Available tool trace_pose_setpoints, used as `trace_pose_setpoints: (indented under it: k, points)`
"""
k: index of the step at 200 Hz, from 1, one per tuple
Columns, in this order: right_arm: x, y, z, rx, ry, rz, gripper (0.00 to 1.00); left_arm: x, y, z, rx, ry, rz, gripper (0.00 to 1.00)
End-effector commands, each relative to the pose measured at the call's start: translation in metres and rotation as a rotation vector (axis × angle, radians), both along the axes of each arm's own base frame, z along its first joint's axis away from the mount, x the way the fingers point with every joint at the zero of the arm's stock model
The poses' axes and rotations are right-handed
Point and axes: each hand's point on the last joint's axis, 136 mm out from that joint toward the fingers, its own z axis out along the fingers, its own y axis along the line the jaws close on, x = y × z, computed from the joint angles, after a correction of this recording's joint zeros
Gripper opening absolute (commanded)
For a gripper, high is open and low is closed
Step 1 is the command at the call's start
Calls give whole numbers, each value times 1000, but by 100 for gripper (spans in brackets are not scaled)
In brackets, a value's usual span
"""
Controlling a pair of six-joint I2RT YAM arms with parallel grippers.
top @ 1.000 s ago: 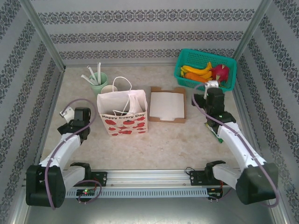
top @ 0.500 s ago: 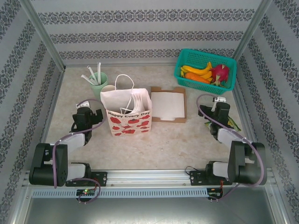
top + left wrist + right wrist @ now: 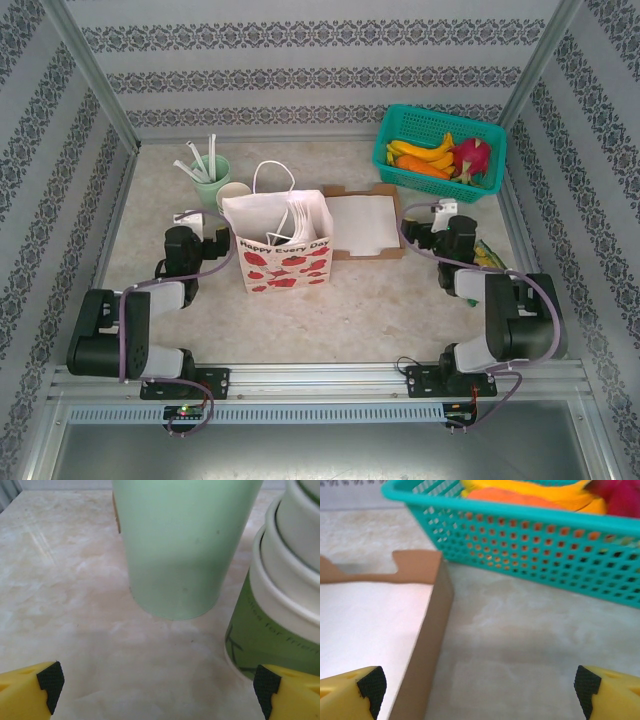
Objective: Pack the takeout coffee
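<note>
Cups stand together toward the table's far left corner: the takeout coffee (image 3: pixel 270 645), green printed paper with a cream rolled rim, sits just beside the smooth pale mint cup (image 3: pixel 185 545) and behind the paper bag (image 3: pixel 280 250), whose mouth gapes upward, probably ready to receive it; left gripper (image 3: pixel 159 687) faces both cups, jaws fully spread and empty; right gripper (image 3: pixel 480 687), equally wide and empty, hovers between the cardboard tray (image 3: pixel 432 625) and the perforated teal basket (image 3: pixel 545 545).
</note>
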Motion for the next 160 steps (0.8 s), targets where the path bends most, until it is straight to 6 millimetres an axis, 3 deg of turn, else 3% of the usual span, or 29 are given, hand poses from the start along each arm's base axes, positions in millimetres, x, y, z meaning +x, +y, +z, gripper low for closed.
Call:
trace_pose_setpoints:
  k: [1, 12, 20, 28, 39, 47, 57, 90, 160]
  points:
    - [8, -17, 13, -51, -82, -91, 98, 8, -6, 10, 4, -113, -52, 99]
    - [8, -17, 12, -53, -80, -93, 98, 12, -5, -5, 5, -108, -42, 99]
    - [8, -19, 12, -55, -78, -108, 98, 23, -3, 3, 5, -131, -36, 99]
    - [8, -20, 12, -56, -78, -112, 98, 24, 1, -12, 4, 20, -8, 99]
    - [8, -20, 12, -58, -78, -112, 98, 25, 4, -3, 19, -83, 20, 99]
    - [8, -20, 12, -59, -79, -113, 98, 20, 9, -10, 14, -15, 52, 99]
    - [8, -20, 12, -58, -78, -114, 98, 23, 9, -5, 27, -68, 58, 99]
    - [8, -19, 12, -60, -80, -113, 98, 24, 0, -8, 22, -26, 1, 99]
    - [8, -19, 12, -60, -79, -113, 98, 25, 0, -8, 17, -21, -3, 99]
